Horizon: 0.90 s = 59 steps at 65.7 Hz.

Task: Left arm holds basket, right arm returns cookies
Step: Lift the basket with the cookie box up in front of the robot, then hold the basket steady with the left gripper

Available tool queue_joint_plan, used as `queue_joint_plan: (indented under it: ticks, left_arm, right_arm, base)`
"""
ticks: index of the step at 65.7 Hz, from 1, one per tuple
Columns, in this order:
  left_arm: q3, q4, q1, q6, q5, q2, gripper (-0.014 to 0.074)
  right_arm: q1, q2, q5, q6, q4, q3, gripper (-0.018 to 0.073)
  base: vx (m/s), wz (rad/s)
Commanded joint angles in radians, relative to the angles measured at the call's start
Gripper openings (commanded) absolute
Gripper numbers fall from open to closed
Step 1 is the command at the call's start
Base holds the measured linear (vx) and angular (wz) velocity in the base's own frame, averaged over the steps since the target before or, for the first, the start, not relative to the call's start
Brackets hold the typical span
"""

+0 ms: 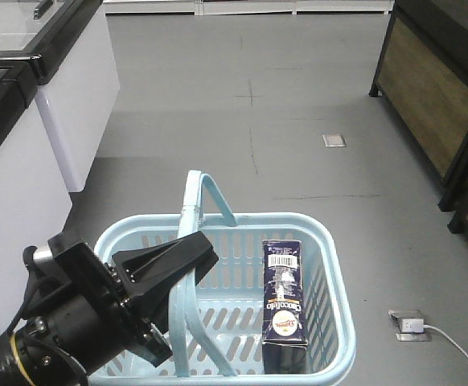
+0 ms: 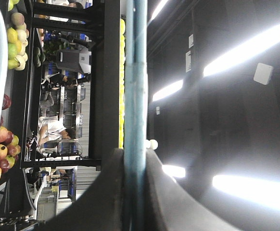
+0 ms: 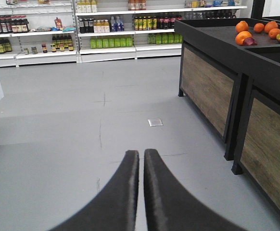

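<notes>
While the white cabinet (image 1: 25, 161) stood at the far left of the front view, the left arm (image 1: 65, 322) reached in from the lower left corner. Its left gripper (image 1: 187, 269) was clamped on one hoop handle (image 1: 192, 201) of the light blue basket (image 1: 250, 219). In the left wrist view that handle (image 2: 135, 72) ran as a pale bar straight between the jaws. The basket hung above the grey floor. The cookies (image 1: 283, 293) were inside it, along its right wall, barcode end towards the far rim. Whether the box stood or leaned could not be told. Right of the basket lay a floor socket (image 1: 409, 325), and beyond it a dark wooden stand (image 1: 435, 104). The right gripper (image 3: 141, 156) hung over bare floor, its fingers nearly touching and holding nothing.
</notes>
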Motion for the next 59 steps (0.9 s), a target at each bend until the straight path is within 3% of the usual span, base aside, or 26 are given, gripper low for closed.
queue_joint_plan:
  ticks: [1, 17, 59]
  left_arm:
    - [-0.045, -0.027, -0.007, -0.004, -0.285, -0.032, -0.0004]
    - [-0.114, -0.007, -0.007, -0.004, -0.204, -0.031, -0.0004]
    - [-0.114, 0.052, -0.007, -0.039, -0.178, -0.031, -0.0004]
  right_arm:
    - [-0.006, -0.012, -0.077, -0.003, -0.004, 0.018, -0.0011]
    - [-0.006, -0.012, -0.077, -0.003, -0.004, 0.018, -0.0011]
    - [-0.006, -0.012, -0.077, -0.003, -0.004, 0.018, -0.0011]
  base:
    - [0.0, 0.0]
    - [0.0, 0.0]
    - [0.0, 0.0]
